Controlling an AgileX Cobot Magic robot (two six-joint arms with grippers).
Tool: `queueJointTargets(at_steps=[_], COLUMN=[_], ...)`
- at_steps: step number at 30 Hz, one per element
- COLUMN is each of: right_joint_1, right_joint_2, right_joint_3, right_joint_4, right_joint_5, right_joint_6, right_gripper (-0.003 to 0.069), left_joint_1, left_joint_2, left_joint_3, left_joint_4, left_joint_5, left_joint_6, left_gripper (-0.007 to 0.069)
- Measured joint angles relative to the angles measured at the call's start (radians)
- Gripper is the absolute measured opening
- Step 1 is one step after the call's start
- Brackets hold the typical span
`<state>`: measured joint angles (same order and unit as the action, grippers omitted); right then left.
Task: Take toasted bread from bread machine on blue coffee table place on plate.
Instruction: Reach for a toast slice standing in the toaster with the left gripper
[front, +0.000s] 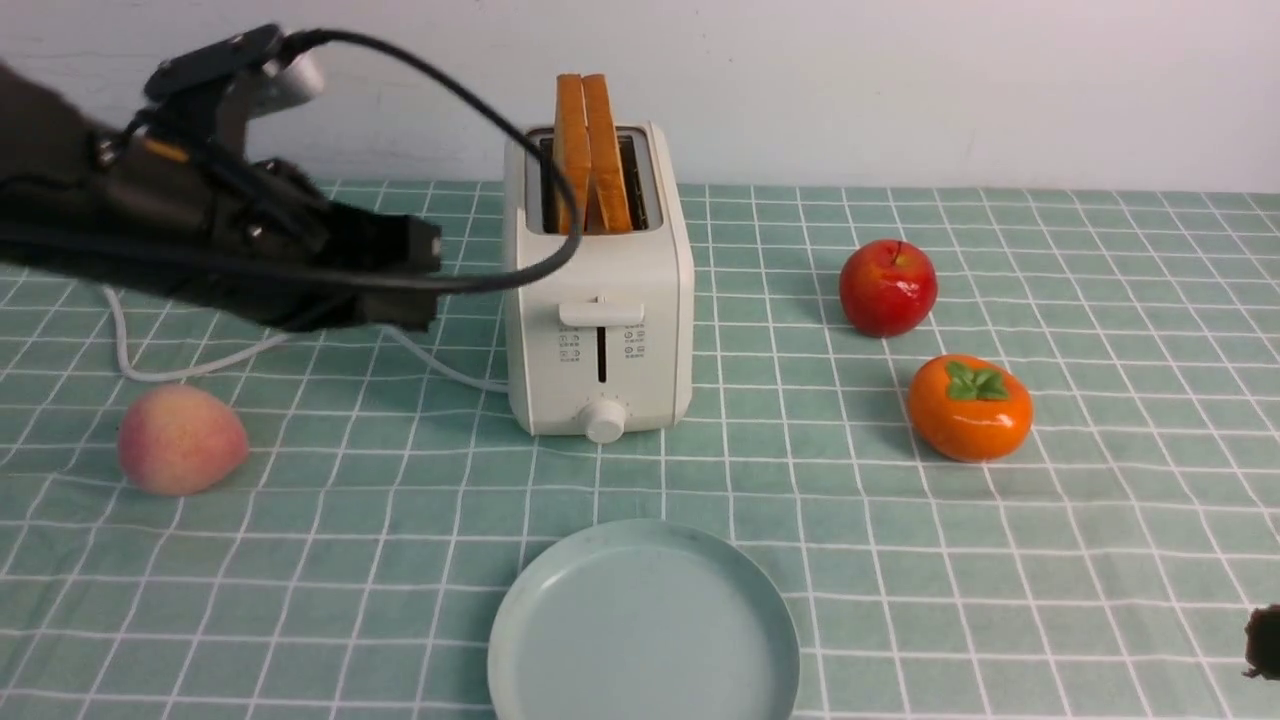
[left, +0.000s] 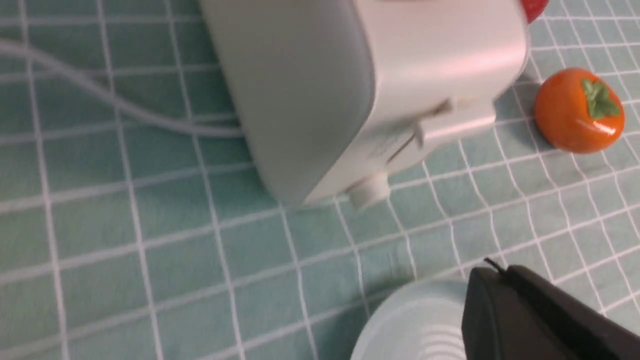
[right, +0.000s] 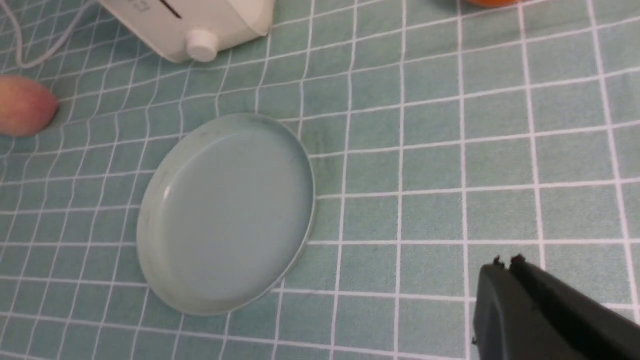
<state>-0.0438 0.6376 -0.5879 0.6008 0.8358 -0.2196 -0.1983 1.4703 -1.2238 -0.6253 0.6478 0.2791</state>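
Two slices of toasted bread (front: 592, 150) stand upright in the slots of the cream-white bread machine (front: 598, 290) at the middle of the checked teal coffee table (front: 1100, 520). The empty pale blue-green plate (front: 644, 630) lies in front of it near the table's front edge. My left gripper (front: 425, 285) is shut and empty, raised just left of the bread machine; its wrist view shows the machine's side (left: 310, 95) and the plate's rim (left: 400, 320) past the shut fingertips (left: 495, 272). My right gripper (right: 505, 265) is shut and empty, raised over bare cloth right of the plate (right: 225, 215); only a dark tip (front: 1264, 640) shows in the front view.
A red apple (front: 888, 287) and an orange persimmon (front: 969, 407) lie right of the bread machine. A peach (front: 181, 439) lies at the left. The machine's white cord (front: 190, 360) loops across the cloth under my left arm. A black cable from my left arm hangs in front of the toaster's top.
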Motion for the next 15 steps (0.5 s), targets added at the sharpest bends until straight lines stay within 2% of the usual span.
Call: queueJointTargets(at_steps=[4,7,9,15], right_joint_1=[0.0,0.0,0.0,0.0], right_joint_2=[0.0,0.0,0.0,0.0], right_joint_3=[0.0,0.0,0.0,0.0], right_joint_4=[0.032,0.054,0.057,0.062], right_joint_5=[0.016,0.026,0.03,0.046], right_joint_6=[-0.012,-0.02,-0.021,-0.021], right_gripper=[0.0008,0.0009,0.0009,0.0012], left_joint_1=[-0.05,-0.075,-0.076,-0.076], left_joint_2=[0.112,0.221,0.267,0.408], left_joint_3=[-0.121,-0.224,-0.264,-0.383], left_joint_4=[0.001,0.003,0.003,0.003], left_joint_5=[-0.071,-0.132,-0.154,-0.19], left_joint_6=[0.022,0.025,0.032,0.108], left_gripper=[-0.0009,0.0052,0.0111,0.0375])
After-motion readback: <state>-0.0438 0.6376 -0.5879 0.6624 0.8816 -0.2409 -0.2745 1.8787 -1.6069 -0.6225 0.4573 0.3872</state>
